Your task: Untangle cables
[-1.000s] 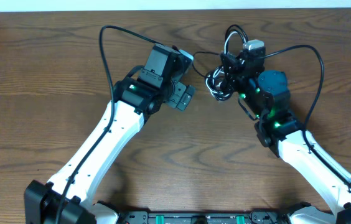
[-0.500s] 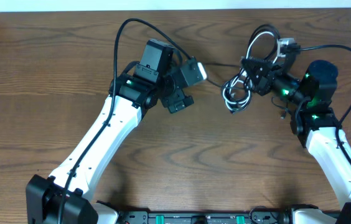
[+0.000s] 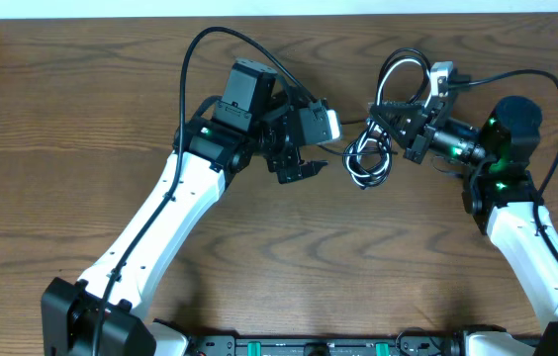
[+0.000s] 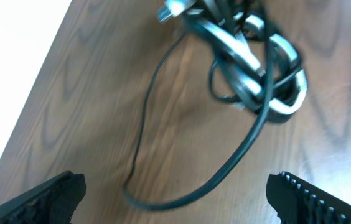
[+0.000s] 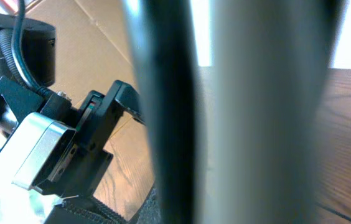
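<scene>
We are gripping knotted cables (image 3: 368, 158) in clenched right pincer (image 3: 395, 127), bundle hanging over desk (image 3: 81, 99) between arms. Left pincer (image 4: 175, 193), released, is facing loose black strand (image 4: 234, 158). Next, we judge: seize strand, pull apart.

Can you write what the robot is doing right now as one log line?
right gripper: shut on cables | left gripper: open, facing the bundle, not touching | cables: knotted bundle, one loose strand hanging in the air
</scene>
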`<state>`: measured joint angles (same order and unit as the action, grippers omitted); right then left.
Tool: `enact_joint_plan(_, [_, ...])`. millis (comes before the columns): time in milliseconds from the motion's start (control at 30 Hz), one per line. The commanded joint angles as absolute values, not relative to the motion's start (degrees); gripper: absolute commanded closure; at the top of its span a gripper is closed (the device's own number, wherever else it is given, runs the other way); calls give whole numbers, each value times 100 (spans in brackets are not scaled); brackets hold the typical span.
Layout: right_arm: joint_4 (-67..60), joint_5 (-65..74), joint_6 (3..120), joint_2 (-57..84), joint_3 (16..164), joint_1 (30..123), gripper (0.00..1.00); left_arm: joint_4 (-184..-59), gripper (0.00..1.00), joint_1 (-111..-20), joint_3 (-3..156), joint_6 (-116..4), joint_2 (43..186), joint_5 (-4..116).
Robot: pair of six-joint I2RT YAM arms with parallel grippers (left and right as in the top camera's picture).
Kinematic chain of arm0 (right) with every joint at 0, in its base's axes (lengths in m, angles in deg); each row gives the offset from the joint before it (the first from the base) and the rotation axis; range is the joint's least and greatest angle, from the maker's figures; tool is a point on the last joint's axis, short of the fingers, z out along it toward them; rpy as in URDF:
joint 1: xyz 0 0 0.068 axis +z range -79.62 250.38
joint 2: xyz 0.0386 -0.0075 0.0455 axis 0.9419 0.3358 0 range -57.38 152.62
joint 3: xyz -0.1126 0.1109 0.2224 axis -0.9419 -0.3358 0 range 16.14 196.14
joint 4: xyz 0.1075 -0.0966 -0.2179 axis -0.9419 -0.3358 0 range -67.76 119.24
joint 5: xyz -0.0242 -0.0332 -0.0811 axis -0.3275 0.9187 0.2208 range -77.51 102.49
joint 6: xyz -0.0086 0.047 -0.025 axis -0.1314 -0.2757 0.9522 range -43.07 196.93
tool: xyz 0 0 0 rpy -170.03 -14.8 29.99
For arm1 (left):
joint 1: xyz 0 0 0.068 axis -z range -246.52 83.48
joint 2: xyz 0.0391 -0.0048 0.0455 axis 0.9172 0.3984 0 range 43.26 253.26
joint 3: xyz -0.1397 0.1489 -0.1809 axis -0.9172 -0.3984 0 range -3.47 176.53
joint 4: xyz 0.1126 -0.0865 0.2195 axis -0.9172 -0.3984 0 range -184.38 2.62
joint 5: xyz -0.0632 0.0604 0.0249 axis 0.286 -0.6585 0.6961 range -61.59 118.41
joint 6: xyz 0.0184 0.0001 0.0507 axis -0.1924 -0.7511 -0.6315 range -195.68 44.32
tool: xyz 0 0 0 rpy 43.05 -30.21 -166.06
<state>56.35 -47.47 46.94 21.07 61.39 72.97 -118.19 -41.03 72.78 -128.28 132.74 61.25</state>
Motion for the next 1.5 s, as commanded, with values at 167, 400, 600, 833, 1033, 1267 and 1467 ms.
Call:
enact_joint_plan(167, [6378, -5176, 4033, 1976, 6178, 7314, 99, -12166, 2, -4098, 7387, -12900, 13396, 6708])
enact_joint_plan(400, [6442, -4868, 4031, 1976, 6178, 7323, 99, -12345, 54, -3917, 7385, -12902, 13405, 6938])
enact_joint_plan(600, [5897, -3932, 4036, 1976, 6178, 7343, 99, -13231, 88, -3696, 7385, -12902, 13405, 6984])
enact_joint_plan(833, [5379, -2192, 3664, 1976, 6178, 7664, 99, -13794, 89, -3296, 7385, -12902, 13405, 7451])
enact_joint_plan(1033, [5364, -306, 1553, 1976, 6178, 8475, 99, -14096, 89, -2870, 7374, -12902, 13405, 7215])
enact_joint_plan(1267, [5358, -144, 45, 1976, 6178, 8578, 99, -14675, 91, -2859, 7350, -12904, 13405, 5969])
enact_joint_plan(1467, [5386, -688, -167, 1954, 6178, 8309, 99, -14726, 91, -3132, 7110, -12904, 13405, 5587])
